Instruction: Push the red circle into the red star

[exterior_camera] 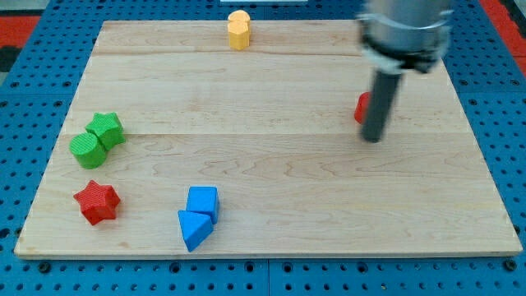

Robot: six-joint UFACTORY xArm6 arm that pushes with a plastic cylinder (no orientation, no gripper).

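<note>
Green star (108, 128) touching green circle (87, 150) far left; red star (97, 201) near-left corner; blue cube (202, 200) against blue triangle (194, 228); yellow hexagon (238, 30) far edge. Red circle (361, 108) right, mostly hidden behind my tip (373, 138); orientation unreadable. Rod bare, holding nothing.

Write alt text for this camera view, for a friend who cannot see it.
A dark rod's tip moves just above a wooden board, against the view's right side of a mostly hidden red block. Far off at the lower left lies a red star, with two touching green blocks above it, two touching blue blocks beside it, and a yellow block at the top edge.
</note>
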